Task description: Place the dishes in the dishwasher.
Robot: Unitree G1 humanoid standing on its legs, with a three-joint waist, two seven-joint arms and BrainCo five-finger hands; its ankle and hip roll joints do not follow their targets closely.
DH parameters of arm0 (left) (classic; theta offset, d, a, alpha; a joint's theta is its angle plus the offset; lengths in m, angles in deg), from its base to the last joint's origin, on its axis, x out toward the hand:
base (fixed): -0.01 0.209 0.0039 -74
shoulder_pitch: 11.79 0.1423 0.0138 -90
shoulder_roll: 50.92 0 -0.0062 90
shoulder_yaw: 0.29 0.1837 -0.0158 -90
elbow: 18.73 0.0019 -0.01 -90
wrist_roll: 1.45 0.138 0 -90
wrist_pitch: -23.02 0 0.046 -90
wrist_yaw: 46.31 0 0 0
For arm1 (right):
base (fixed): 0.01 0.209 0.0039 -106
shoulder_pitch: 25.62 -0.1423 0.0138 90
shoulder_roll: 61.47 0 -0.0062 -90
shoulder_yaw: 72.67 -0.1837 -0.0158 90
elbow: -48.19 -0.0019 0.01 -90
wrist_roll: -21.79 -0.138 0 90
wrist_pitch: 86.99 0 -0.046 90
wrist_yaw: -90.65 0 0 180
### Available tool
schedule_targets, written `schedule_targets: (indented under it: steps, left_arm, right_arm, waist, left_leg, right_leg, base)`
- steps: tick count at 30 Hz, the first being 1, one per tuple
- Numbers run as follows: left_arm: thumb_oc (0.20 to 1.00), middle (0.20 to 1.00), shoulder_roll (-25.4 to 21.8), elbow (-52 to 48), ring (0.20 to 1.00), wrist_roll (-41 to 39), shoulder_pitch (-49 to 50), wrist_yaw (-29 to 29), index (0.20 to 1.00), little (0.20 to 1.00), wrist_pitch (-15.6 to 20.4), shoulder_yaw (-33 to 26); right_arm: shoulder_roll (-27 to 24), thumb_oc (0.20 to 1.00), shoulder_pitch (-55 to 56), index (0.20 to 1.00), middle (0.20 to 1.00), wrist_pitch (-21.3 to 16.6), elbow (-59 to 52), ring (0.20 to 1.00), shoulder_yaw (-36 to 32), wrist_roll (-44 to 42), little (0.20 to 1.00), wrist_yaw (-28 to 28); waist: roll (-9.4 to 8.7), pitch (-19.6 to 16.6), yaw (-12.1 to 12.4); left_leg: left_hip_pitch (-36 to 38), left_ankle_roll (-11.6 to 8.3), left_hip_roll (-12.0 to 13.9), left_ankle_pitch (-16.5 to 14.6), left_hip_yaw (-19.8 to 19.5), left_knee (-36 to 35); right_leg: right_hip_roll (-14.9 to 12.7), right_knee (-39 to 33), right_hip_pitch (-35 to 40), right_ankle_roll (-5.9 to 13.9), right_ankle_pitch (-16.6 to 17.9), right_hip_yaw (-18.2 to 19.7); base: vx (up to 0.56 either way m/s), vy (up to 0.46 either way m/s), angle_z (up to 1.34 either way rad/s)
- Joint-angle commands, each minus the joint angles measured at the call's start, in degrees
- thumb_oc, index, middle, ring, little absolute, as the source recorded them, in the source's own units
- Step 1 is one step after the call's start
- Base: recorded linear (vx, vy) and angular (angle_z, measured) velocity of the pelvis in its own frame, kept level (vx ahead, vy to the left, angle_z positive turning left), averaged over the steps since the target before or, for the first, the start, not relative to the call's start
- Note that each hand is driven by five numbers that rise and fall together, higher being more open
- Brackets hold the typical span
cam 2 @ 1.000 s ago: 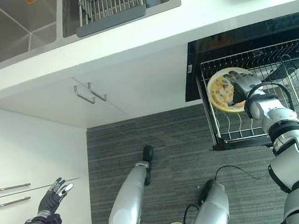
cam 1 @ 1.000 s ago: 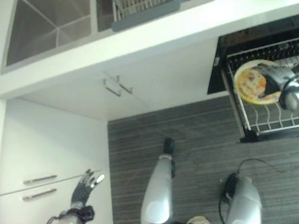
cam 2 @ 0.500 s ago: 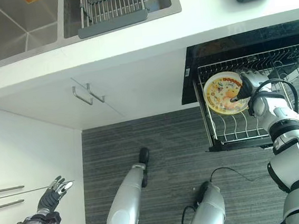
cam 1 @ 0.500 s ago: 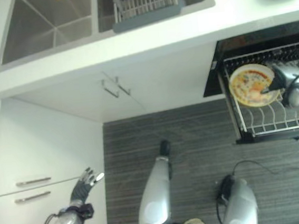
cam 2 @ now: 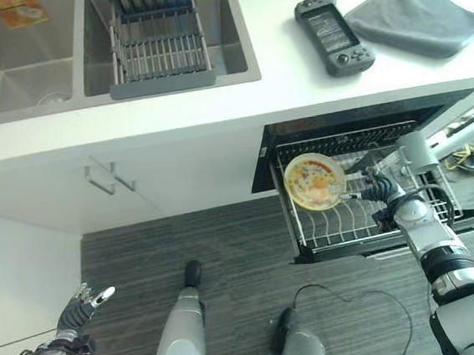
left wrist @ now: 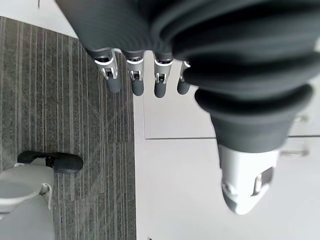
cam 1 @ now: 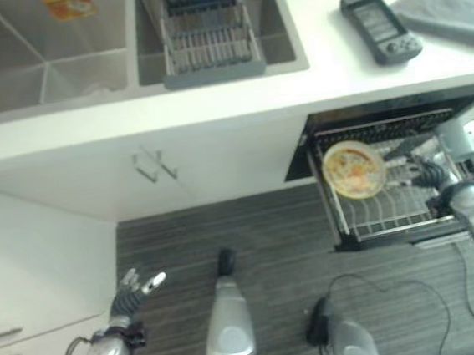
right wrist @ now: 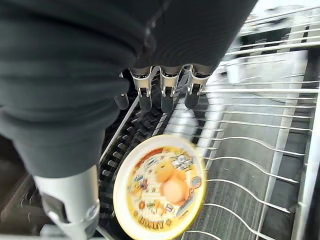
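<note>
The yellow plate (cam 2: 313, 182) is standing tilted among the wire tines at the left end of the dishwasher rack (cam 2: 362, 216), which is pulled out below the white surface (cam 2: 278, 81). The right robot hand (cam 2: 378, 187) is hovering just beside the plate, fingers (right wrist: 167, 95) straight and holding nothing. The left robot hand (cam 1: 134, 290) is hanging low over the floor near the white cabinets, fingers relaxed and apart. A handheld device (cam 2: 332, 32) and a grey cloth (cam 2: 415, 16) are lying on the surface.

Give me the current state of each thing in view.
Dishwasher rack: pulled out.
Plate: standing in the rack, released.
Right hand: open, beside the plate.
Left hand: open, holding nothing, idle.
Sink drainer basket: sitting in the sink, no dishes visible.
</note>
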Motion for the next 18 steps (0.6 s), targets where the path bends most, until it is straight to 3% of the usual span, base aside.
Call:
schedule_targets:
  steps: [1, 3, 6, 9, 15, 18]
  left_arm:
    - [1.0, 1.0, -1.01, -1.63, 1.0, 2.12, 1.41, 2.24, 1.0, 1.0, 0.28, -2.03]
    - [1.0, 1.0, -0.44, -1.2, 1.0, 2.72, 1.89, 2.8, 1.0, 1.0, 0.22, -2.93]
    - [1.0, 1.0, 0.75, 0.57, 1.0, 3.4, 2.0, 3.31, 1.0, 1.0, 0.87, -3.76]
    - [1.0, 1.0, 3.68, 4.71, 1.0, 5.39, 2.19, 3.27, 1.0, 1.0, 2.43, -5.73]
    - [1.0, 1.0, 6.51, 8.76, 1.0, 6.47, 1.47, 2.99, 1.0, 1.0, 4.39, -7.05]
    - [1.0, 1.0, 8.1, 11.37, 1.0, 7.38, 0.5, 3.22, 1.0, 1.0, 5.3, -7.44]
  right_arm:
    - [-1.89, 1.0, -1.85, 1.0, 1.0, 1.35, -3.39, 1.0, -1.52, -2.98, 1.0, 1.65]
    - [-1.09, 1.0, 2.42, 1.0, 1.0, 3.5, -7.04, 1.0, -5.27, -5.72, 1.0, 2.95]
    - [0.92, 1.0, 6.12, 1.0, 1.0, 3.19, -10.37, 1.0, -9.17, -5.19, 1.0, 6.37]
    - [2.39, 1.0, 13.5, 1.0, 1.0, 2.72, -18.04, 1.0, -18.17, -1.98, 1.0, 12.1]
    - [5.83, 1.0, 18.98, 1.0, 1.0, 2.9, -22.1, 1.0, -25.02, 0.5, 1.0, 18.41]
    - [9.64, 1.0, 21.42, 1.0, 1.0, 2.34, -18.84, 1.0, -26.89, -0.9, 1.0, 23.04]
  waist:
    - [-0.29, -0.83, 1.05]
    - [-0.93, -1.81, 0.3]
    - [-1.56, -3.11, -0.84]
    - [-2.18, -5.83, -3.57]
    - [-1.2, -7.92, -6.58]
    - [-0.22, -8.7, -7.66]
  left_leg:
    - [3.01, -1.11, 3.34, -5.87, 0.39, 3.41]
    - [4.5, -1.16, 3.94, -4.91, 1.68, 1.23]
    - [6.39, -1.39, 4.65, -3.54, 3.7, -1.99]
    - [9.44, -1.65, 5.42, -1.87, 6.49, -6.33]
    - [11.77, -1.99, 6.08, -1.48, 9.33, -8.73]
    - [12.45, -2.29, 6.5, -1.77, 10.46, -8.9]
  right_leg:
    - [-2.62, -5.96, -0.59, 2.38, 9.28, 1.9]
    - [-2.45, -7.92, 1.14, 2.9, 10.28, 1.65]
    - [-2.33, -10.46, 2.93, 3.6, 11.68, 1.36]
    - [-2.29, -14.25, 5.48, 4.58, 13.55, 1.5]
    - [-2.95, -16.33, 5.92, 5.59, 14.91, 1.99]
    - [-3.34, -16.46, 5.73, 5.84, 15.05, 1.85]
  base:
    - [0.07, -0.019, -0.12]
    - [0.05, -0.019, -0.11]
    - [0.03, -0.01, -0.12]
    - [0.04, 0.004, -0.24]
    - [-0.01, 0.044, -0.17]
    - [0.02, 0.029, -0.14]
